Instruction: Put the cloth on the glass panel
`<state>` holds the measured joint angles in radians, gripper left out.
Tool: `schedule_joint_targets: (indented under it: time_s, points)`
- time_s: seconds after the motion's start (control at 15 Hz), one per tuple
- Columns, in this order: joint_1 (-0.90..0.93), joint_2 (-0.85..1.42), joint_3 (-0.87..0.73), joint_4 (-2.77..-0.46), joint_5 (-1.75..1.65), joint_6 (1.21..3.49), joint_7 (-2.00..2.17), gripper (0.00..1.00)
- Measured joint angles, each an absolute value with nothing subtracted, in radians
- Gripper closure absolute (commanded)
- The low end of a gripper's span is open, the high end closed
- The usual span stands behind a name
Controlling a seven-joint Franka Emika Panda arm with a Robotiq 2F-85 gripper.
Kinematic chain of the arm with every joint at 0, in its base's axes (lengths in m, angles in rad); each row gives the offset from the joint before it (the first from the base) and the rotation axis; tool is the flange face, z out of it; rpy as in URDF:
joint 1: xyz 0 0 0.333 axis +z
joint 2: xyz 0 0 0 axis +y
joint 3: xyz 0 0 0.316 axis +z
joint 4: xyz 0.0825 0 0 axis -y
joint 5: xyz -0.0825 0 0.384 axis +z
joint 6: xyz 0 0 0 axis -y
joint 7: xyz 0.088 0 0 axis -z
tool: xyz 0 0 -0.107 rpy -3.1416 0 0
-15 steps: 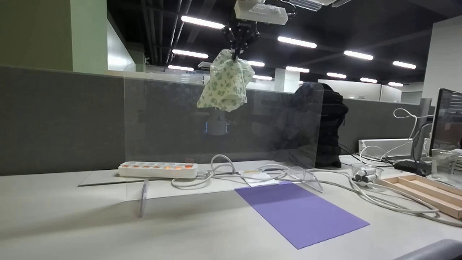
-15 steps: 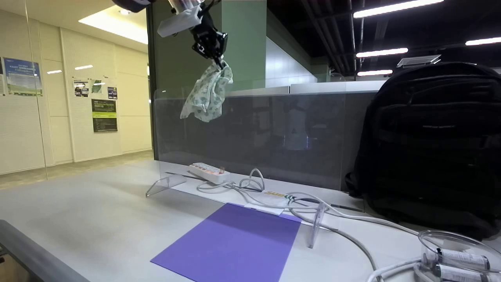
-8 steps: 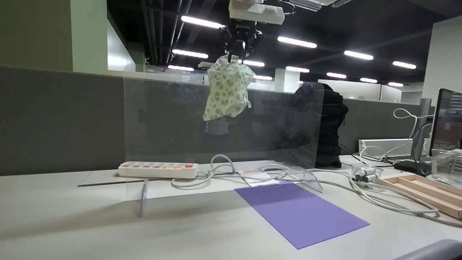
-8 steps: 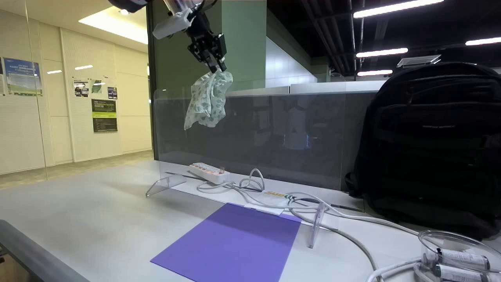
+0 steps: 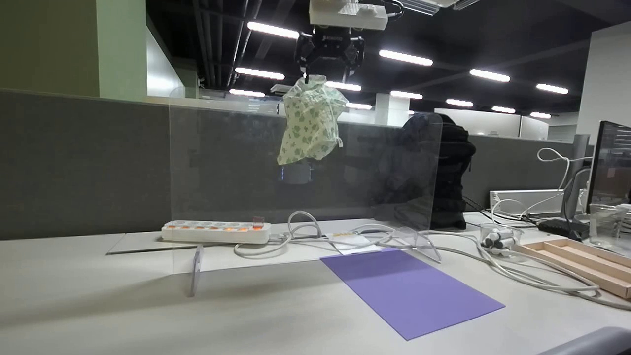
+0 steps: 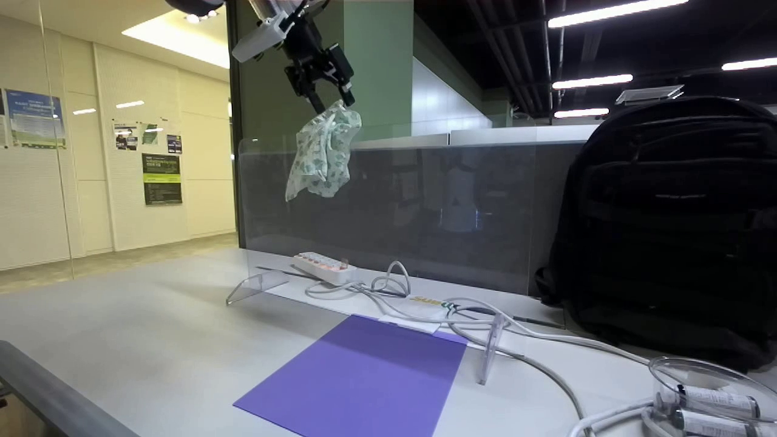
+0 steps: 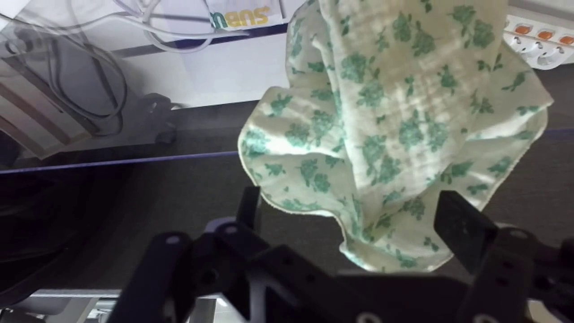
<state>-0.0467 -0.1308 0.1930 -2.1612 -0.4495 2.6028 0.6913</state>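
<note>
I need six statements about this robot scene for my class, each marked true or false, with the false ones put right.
1. The cloth hangs over the top edge of the glass panel. True.
2. The glass panel lies flat. False: it stands upright.
3. The claw is clamped shut. False: the claw is open.
4. The cloth has a green pattern. True.
5. The purple sheet lies flat on the table. True.
6. The power strip lies on the purple sheet. False: the power strip lies apart from the purple sheet.
</note>
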Motion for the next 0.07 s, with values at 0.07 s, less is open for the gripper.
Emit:
schedule_joint_targets:
  time_s: [0.07]
  points:
    - [-0.044,-0.131,0.192,-2.161,-0.447,2.603,0.691,0.0]
